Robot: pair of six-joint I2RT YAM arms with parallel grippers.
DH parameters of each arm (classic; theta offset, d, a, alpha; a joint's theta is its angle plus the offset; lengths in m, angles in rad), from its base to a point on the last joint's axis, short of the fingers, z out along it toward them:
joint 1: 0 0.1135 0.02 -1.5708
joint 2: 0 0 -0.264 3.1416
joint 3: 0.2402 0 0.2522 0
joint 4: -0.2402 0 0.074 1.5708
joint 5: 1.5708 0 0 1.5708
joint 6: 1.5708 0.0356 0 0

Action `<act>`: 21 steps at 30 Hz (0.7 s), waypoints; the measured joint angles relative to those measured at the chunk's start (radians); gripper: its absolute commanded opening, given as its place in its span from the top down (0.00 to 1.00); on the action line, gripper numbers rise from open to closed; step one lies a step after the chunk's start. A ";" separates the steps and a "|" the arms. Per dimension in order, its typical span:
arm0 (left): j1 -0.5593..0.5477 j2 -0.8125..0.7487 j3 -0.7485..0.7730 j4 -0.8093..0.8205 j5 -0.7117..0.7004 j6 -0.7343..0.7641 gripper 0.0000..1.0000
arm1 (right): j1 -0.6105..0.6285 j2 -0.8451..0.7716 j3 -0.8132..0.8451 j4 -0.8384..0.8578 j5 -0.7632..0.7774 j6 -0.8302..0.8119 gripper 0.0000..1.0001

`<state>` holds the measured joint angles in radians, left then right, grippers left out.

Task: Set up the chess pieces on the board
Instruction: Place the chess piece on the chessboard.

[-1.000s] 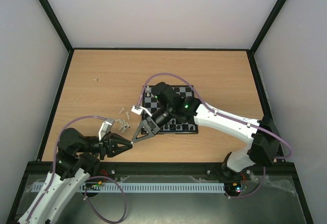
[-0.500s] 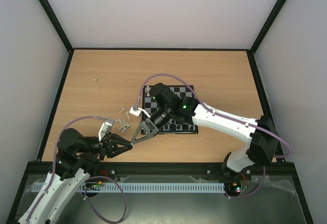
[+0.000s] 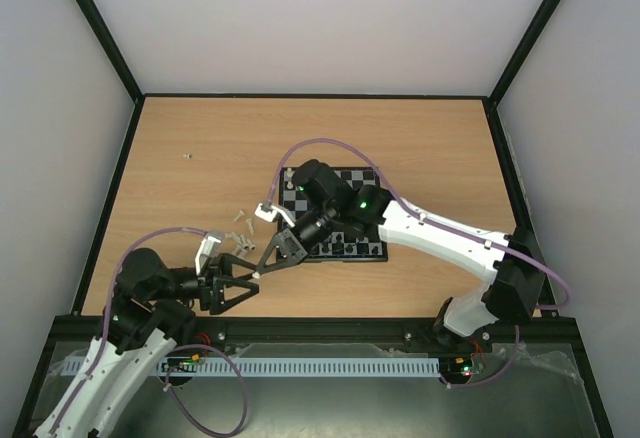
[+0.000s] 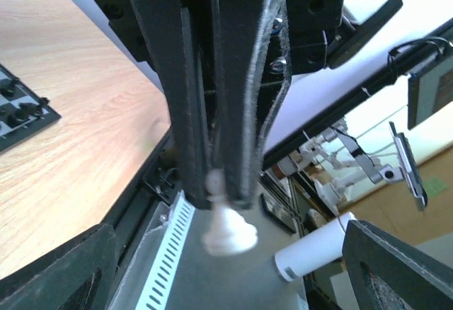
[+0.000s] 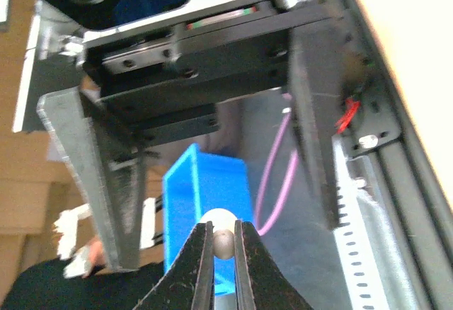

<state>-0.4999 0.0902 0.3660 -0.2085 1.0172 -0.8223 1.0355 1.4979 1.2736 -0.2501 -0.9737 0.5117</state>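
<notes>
A cream-white pawn [image 4: 227,226] hangs base-down over the table's near edge. My right gripper [image 5: 224,243] is shut on its head, with its dark fingers [image 4: 233,98] coming down from above in the left wrist view. My left gripper [image 3: 249,285] stands open around the same spot, its fingertips [image 4: 60,267] wide apart and not touching the pawn. The board [image 3: 372,254] lies under the right arm, with black pieces along its near rows. More chess pieces [image 3: 240,233], all white, lie loose on the wood left of the board.
One stray white piece [image 3: 187,155] lies far left on the table. The black frame rail [image 3: 330,323] runs along the near edge just below both grippers. A blue box [image 5: 205,197] shows off the table, behind the pawn.
My left gripper has opened and let go of the pawn. My right gripper has closed on the pawn's head. Both arms have stayed almost in place.
</notes>
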 measured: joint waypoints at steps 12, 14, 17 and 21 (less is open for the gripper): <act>0.000 0.045 0.154 -0.151 -0.343 0.041 0.00 | -0.099 0.054 0.196 -0.323 0.863 -0.086 0.99; 0.000 0.090 0.167 -0.173 -0.428 0.042 0.00 | -0.121 0.112 0.234 -0.354 0.988 -0.086 0.99; 0.000 0.210 0.200 -0.216 -0.562 0.053 0.01 | -0.157 0.233 0.297 -0.396 1.144 -0.086 0.99; 0.000 0.346 0.220 -0.254 -0.707 0.076 0.01 | -0.195 0.385 0.397 -0.447 1.282 -0.086 0.99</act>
<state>-0.4999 0.4358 0.5861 -0.4622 0.3103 -0.7464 0.8406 1.8828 1.6703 -0.6968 0.3084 0.4259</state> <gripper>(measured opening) 0.994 0.060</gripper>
